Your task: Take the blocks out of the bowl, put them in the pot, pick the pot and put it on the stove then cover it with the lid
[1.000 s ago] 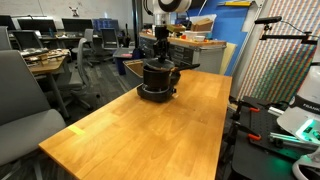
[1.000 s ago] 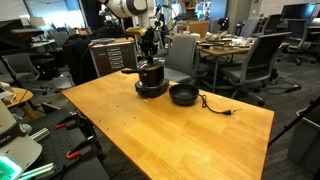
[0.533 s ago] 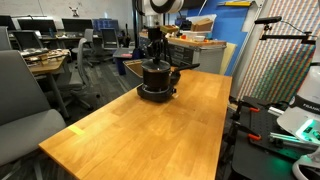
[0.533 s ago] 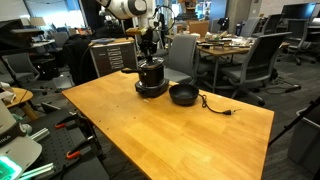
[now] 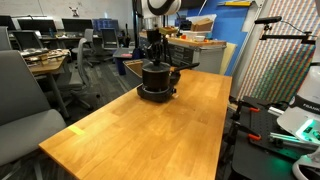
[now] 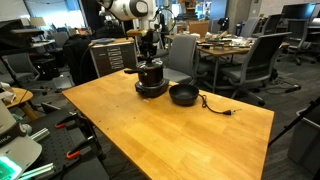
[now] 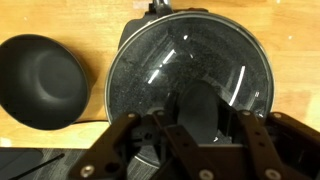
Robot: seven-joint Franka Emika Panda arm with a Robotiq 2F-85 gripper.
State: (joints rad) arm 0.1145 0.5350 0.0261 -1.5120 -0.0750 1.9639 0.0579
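So the pot (image 6: 150, 76) is my reference point for everything here. In an exterior view its short handle (image 6: 128, 71) pokes out to the left. The pot itself sits square on the stove (image 6: 152, 91), the low black disc showing as a ring just under it, all at the far end of the wooden table (image 6: 150, 135). Straight above the pot, the gripper (image 6: 148, 56) comes down from the arm and reaches right to the pot's top. Just right of the pot, close beside it but not touching the stove, is the bowl (image 6: 183, 95). Right of that, a thin black cable (image 6: 216, 107) curls on the tabletop, farther from the pot than the bowl is.

The wrist view has the same stuff from overhead. The bowl is at the left edge, just beside the pot. Then comes the lid (image 7: 170, 60), shiny and speckled, lying flat on the pot and covering the whole mouth. The pot's rim only peeks out around the lid.

The fingers (image 7: 255, 140) are drawn partway in on either side of the dark knob in the middle of the lid. It looks like they're pinching that knob, not spread wide.
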